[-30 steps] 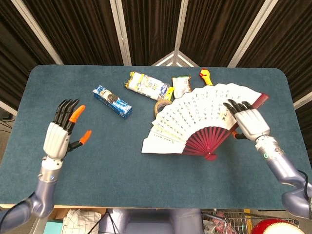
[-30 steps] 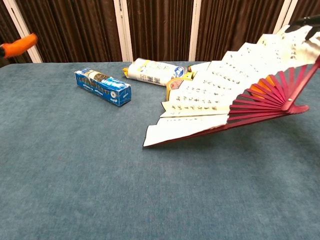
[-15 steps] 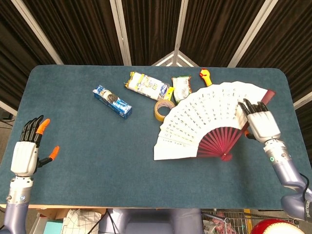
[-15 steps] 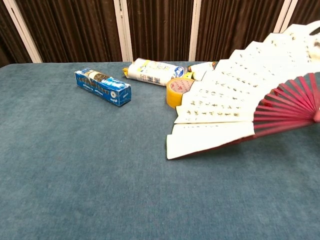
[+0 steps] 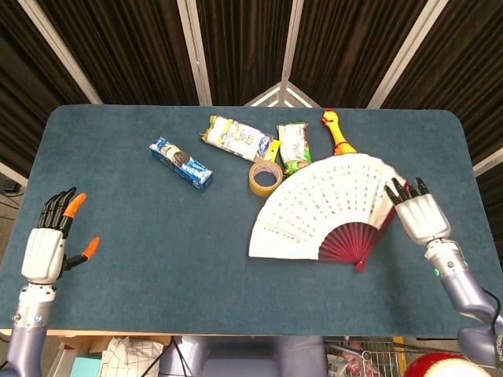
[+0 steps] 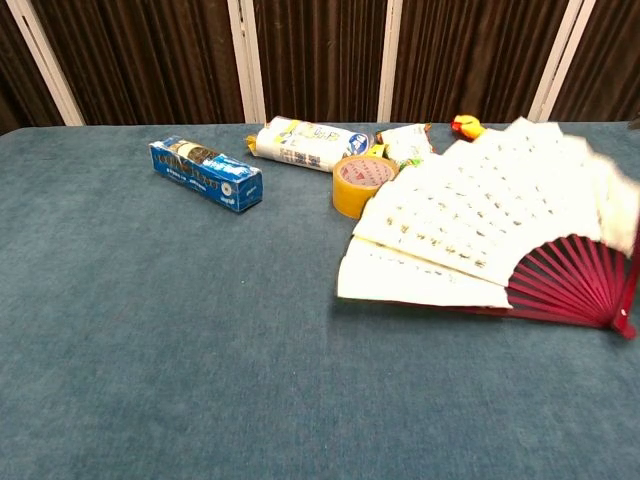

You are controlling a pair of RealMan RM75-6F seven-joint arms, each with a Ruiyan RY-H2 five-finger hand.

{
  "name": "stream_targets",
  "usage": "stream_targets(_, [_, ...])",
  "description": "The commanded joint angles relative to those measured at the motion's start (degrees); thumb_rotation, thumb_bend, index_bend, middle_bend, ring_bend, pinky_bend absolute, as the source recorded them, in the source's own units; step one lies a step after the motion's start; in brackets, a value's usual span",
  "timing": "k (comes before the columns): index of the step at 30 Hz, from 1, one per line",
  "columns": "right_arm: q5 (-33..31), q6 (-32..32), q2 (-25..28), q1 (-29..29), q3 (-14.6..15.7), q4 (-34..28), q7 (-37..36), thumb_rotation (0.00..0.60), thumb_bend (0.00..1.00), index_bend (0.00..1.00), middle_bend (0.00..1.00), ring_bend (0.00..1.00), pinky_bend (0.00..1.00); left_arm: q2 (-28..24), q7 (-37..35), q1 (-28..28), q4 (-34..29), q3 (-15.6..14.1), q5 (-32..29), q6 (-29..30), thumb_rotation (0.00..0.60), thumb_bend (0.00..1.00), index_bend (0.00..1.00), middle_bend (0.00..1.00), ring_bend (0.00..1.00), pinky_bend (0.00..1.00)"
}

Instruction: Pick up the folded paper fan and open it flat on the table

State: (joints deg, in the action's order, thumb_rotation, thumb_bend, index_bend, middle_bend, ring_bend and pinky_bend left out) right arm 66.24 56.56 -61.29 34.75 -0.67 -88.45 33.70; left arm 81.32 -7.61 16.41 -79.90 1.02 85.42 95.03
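At the table's right edge, the right hand (image 5: 418, 217) is with fingers spread at the fan's (image 5: 322, 206) right end, fingertips touching or just over the outermost leaf; whether it still grips that leaf cannot be told from either view. A second ago the fan was propped up, tilted on its lower edge; now it has shifted rightward and is still coming down, spread wide but not yet flat on the table (image 5: 157, 259), its far edge beside the tape roll (image 5: 263, 176) and rubber chicken (image 5: 338, 133). That suggests the opening is essentially done, with only lowering, release and retreat left. Far left, the left hand (image 5: 47, 243) has drawn back to the table's near corner, fingers apart, holding nothing.
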Motion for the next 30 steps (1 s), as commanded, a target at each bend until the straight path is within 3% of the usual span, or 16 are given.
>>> stream_targets(1, [-4.01,0.34,0.03,0.4,0.83,-3.37,7.29,0.6,0.4,0.0,0.03,0.22,0.1,0.09,0.07,-0.24,0.08,0.15,0.38,-0.11,0.6,0.42,0.11,0.0,0.0,0.0])
stream_targets(7, [-8.09,2.69,-0.18,0.34,0.15,-6.69,12.19,0.6,0.4,0.0,0.03,0.22,0.1,0.02,-0.06,-0.78,0.23,0.85,0.62,-0.11,0.6,0.42,0.11,0.0,0.0,0.0])
stream_targets(12, [-5.64,7.79,1.15,-3.69,-2.64,-14.8,-0.32,0.6,0.4,0.0,0.03,0.22,0.1,-1.11,2.96,-1.78,-0.66,1.07,-1.15,-1.29,0.6,0.42,0.13,0.0,0.0,0.0])
stream_targets(17, [4.3,17.38,-0.45,-11.11,-1.39,-18.61,-14.28,0.6,0.4,0.0,0.04,0.22,0.1,-4.36,11.15,-3.6,-7.03,0.47,-4.66,-2.98,0.6,0.42,0.14,0.0,0.0,0.0])
stream_targets(21, [11.24,23.42,-3.0,-16.5,1.79,-17.42,-21.59,0.6,0.4,0.0,0.05,0.22,0.1,-6.94,16.97,-5.54,-13.29,-0.53,-6.14,-2.41,0.6,0.42,0.13,0.0,0.0,0.0])
stream_targets(30, [17.3,32.13,-6.98,-23.32,4.43,-9.19,-23.55,0.6,0.4,0.0,0.05,0.22,0.1,-11.19,20.52,-10.4,-20.22,-2.02,-5.37,2.71,0.6,0.42,0.13,0.0,0.0,0.0])
